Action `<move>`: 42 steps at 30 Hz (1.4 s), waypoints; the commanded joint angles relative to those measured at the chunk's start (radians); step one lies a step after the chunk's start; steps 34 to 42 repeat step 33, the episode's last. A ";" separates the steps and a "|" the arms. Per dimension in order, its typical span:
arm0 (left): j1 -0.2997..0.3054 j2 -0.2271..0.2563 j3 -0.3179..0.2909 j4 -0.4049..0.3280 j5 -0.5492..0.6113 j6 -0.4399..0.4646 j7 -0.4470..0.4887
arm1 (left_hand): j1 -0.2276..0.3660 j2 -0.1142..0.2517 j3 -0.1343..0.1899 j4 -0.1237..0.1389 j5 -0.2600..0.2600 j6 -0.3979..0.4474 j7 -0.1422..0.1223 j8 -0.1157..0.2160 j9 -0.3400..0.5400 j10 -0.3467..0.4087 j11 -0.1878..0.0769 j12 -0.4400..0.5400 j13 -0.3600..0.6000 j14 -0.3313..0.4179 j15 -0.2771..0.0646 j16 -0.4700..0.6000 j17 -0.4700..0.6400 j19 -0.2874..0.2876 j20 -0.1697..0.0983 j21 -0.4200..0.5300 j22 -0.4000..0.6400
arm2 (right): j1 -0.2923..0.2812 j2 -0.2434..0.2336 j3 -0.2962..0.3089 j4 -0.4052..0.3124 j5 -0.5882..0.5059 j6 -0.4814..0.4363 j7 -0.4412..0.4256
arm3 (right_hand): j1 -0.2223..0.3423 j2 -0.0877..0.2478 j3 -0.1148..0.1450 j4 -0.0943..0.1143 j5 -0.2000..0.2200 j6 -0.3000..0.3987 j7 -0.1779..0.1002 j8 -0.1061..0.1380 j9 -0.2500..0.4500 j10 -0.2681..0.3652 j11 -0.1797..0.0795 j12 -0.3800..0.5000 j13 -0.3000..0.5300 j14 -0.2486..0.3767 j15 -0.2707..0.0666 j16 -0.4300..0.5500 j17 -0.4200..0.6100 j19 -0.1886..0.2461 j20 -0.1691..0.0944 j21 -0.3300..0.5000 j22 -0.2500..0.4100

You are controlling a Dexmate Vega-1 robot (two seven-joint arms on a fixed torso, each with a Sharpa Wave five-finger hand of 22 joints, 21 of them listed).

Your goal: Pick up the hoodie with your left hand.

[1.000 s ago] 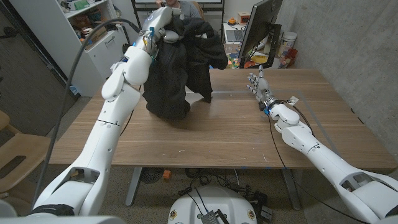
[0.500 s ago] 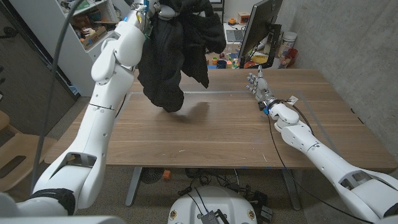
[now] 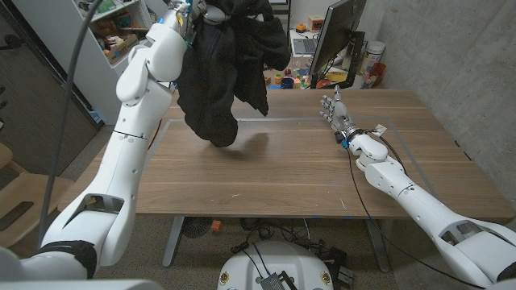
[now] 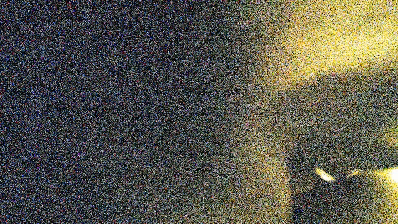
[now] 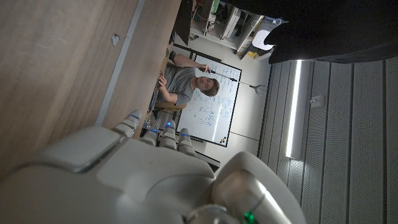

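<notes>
The black hoodie [image 3: 226, 68] hangs in the air above the far left part of the wooden table [image 3: 282, 173], its lowest fold just over the tabletop. My left hand [image 3: 211, 10] grips it at the top, at the upper edge of the head view, mostly wrapped in cloth. In the left wrist view dark, grainy cloth [image 4: 112, 112] lies right against the lens. My right hand [image 3: 332, 109] is held above the table at the far right, fingers apart and holding nothing. Its palm side shows in the right wrist view, with a piece of the hoodie [image 5: 336, 28] beyond.
A monitor [image 3: 334, 36] stands at the table's far edge, with small colourful items [image 3: 290, 79] and a container [image 3: 372, 63] beside it. White shelves [image 3: 109, 32] stand at the back left. A chair [image 3: 20, 201] is left of the table. A person [image 5: 183, 81] sits behind the table.
My left arm has lifted the hoodie off the table, most of that rise in the first half second and only a little since. The right hand has not moved.
</notes>
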 commanded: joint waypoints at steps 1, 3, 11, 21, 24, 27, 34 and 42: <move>-0.003 0.013 0.014 0.010 0.012 0.018 -0.036 | 0.049 0.058 0.149 -0.008 -0.007 0.010 -0.001 0.007 0.002 0.060 -0.014 0.074 0.005 0.021 -0.004 0.000 0.002 -0.010 -0.078 0.009 -0.015 | -0.003 -0.007 0.003 -0.010 -0.002 -0.009 -0.006 | -0.001 0.030 -0.002 -0.001 0.002 -0.010 0.000 0.007 0.003 0.006 0.004 0.003 0.006 -0.013 0.001 0.006 0.006 -0.005 0.008 0.005 0.004; -0.003 0.014 0.015 0.011 0.013 0.018 -0.036 | 0.048 0.057 0.153 -0.008 -0.008 0.011 0.000 0.007 0.002 0.061 -0.014 0.074 0.005 0.022 -0.004 -0.001 0.002 -0.010 -0.078 0.012 -0.017 | -0.006 -0.008 0.004 -0.014 -0.001 -0.012 -0.010 | -0.001 0.030 -0.002 -0.001 0.002 -0.009 0.001 0.007 0.003 0.006 0.004 0.003 0.006 -0.013 0.001 0.005 0.006 -0.005 0.007 0.005 0.004; -0.002 0.019 0.024 0.015 0.027 0.015 -0.031 | 0.039 0.053 0.174 -0.009 -0.016 0.013 0.000 0.008 0.002 0.065 -0.013 0.074 0.005 0.026 -0.004 -0.003 0.002 -0.014 -0.078 0.023 -0.046 | -0.012 -0.012 0.012 -0.017 0.003 -0.009 -0.017 | -0.001 0.031 -0.002 -0.001 0.002 -0.009 0.001 0.007 0.003 0.005 0.004 0.002 0.006 -0.013 0.002 0.006 0.006 -0.005 0.007 0.005 0.004; -0.001 0.020 0.033 0.029 0.030 0.009 -0.024 | 0.033 0.051 0.184 -0.009 -0.024 0.012 0.000 0.008 0.003 0.066 -0.013 0.073 0.005 0.030 -0.004 -0.002 0.002 -0.012 -0.079 0.030 -0.071 | -0.017 -0.022 0.017 -0.027 0.004 -0.014 -0.024 | -0.001 0.031 -0.002 -0.001 0.002 -0.010 0.001 0.007 0.003 0.006 0.003 0.003 0.006 -0.017 0.002 0.004 0.006 -0.006 0.006 0.005 0.004; -0.001 0.020 0.034 0.036 0.023 -0.002 -0.020 | 0.031 0.051 0.185 -0.008 -0.025 0.011 0.001 0.009 0.004 0.067 -0.013 0.073 0.005 0.031 -0.004 -0.003 0.001 -0.013 -0.079 0.030 -0.075 | -0.017 -0.023 0.017 -0.030 0.001 -0.013 -0.025 | -0.001 0.031 -0.002 -0.001 0.002 -0.010 0.000 0.006 0.003 0.007 0.004 0.003 0.006 -0.018 0.002 0.004 0.006 -0.006 0.005 0.005 0.004; -0.005 0.026 0.040 0.033 0.036 0.005 -0.034 | 0.031 0.046 0.196 -0.012 -0.021 0.009 0.000 0.009 0.004 0.070 -0.013 0.074 0.006 0.027 -0.003 -0.005 0.002 -0.012 -0.079 0.035 -0.076 | -0.016 -0.029 0.017 -0.034 0.001 -0.017 -0.023 | -0.001 0.031 -0.001 -0.001 0.002 -0.011 0.000 0.006 0.003 0.005 0.003 0.002 0.006 -0.022 0.004 0.003 0.006 -0.009 0.004 0.004 0.004; -0.007 0.026 0.043 0.030 0.045 0.011 -0.037 | 0.029 0.042 0.213 -0.011 -0.016 0.010 0.000 0.010 0.004 0.075 -0.013 0.075 0.006 0.027 -0.003 -0.008 0.001 -0.015 -0.079 0.034 -0.085 | -0.018 -0.034 0.022 -0.037 0.006 -0.019 -0.024 | -0.002 0.031 -0.001 0.000 0.002 -0.011 0.001 0.006 0.003 0.004 0.003 0.002 0.006 -0.025 0.005 0.002 0.006 -0.016 0.009 0.001 0.004; -0.007 0.026 0.043 0.030 0.045 0.011 -0.037 | 0.029 0.042 0.213 -0.011 -0.016 0.010 0.000 0.010 0.004 0.075 -0.013 0.075 0.006 0.027 -0.003 -0.008 0.001 -0.015 -0.079 0.034 -0.085 | -0.018 -0.034 0.022 -0.037 0.006 -0.019 -0.024 | -0.002 0.031 -0.001 0.000 0.002 -0.011 0.001 0.006 0.003 0.004 0.003 0.002 0.006 -0.025 0.005 0.002 0.006 -0.016 0.009 0.001 0.004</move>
